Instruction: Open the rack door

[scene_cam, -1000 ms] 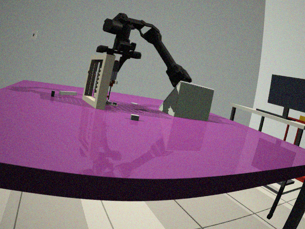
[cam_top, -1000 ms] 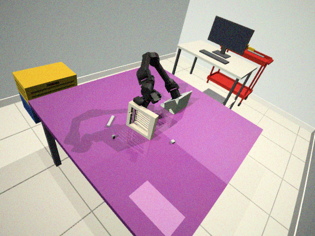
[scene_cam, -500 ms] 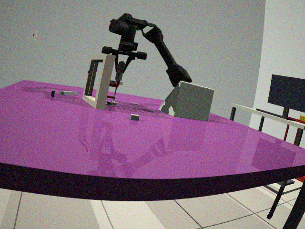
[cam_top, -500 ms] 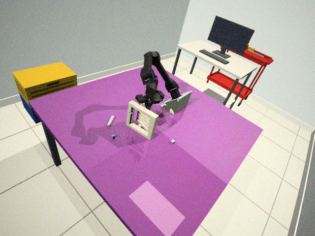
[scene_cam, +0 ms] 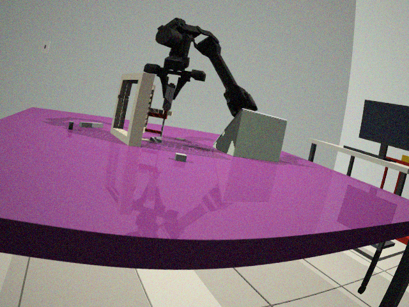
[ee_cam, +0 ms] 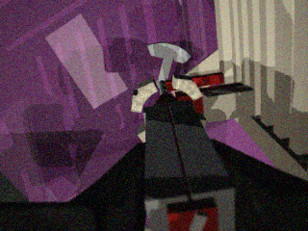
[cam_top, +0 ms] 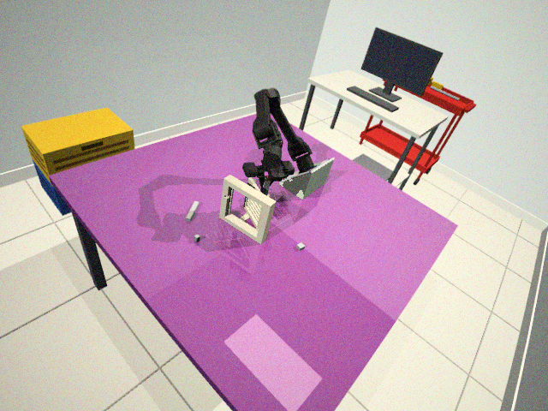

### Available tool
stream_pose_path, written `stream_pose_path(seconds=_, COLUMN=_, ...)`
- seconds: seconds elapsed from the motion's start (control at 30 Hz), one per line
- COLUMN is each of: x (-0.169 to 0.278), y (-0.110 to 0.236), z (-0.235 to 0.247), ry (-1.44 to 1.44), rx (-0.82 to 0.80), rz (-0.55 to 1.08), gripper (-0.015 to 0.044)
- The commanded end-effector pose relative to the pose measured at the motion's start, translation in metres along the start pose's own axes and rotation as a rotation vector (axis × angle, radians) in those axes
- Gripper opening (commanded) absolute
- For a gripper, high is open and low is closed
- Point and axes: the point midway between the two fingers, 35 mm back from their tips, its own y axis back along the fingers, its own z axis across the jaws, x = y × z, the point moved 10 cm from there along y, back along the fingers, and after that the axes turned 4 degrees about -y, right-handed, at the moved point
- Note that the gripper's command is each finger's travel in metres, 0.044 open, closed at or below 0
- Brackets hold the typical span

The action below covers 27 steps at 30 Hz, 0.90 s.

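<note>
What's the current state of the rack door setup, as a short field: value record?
gripper: fingers closed on the door handle
door: slatted, swung partly open behind the frame; exact angle cannot tell
frame: cream, upright on the table
table: purple
loose pieces: long pale bar, small dark block, small pale block, grey piece behind the frame
near arm base: grey-green panels
remaining: open further if short of target, release, back off
</note>
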Motion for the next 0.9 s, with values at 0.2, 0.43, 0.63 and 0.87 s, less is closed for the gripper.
stream_pose_path(seconds=0.2, x=-0.004, y=-0.001, z=0.017, ry=-0.188, rx=0.005, rz=-0.008, gripper=0.0024)
stream_pose_path(seconds=0.43, x=-0.009, y=-0.001, z=0.029, ry=-0.292, rx=0.004, rz=-0.008, gripper=0.0024)
stream_pose_path(seconds=0.63, x=-0.014, y=-0.001, z=0.039, ry=-0.380, rx=0.003, rz=-0.009, gripper=0.0024)
stream_pose_path(seconds=0.87, x=-0.022, y=-0.001, z=0.051, ry=-0.492, rx=0.002, rz=-0.009, gripper=0.0024)
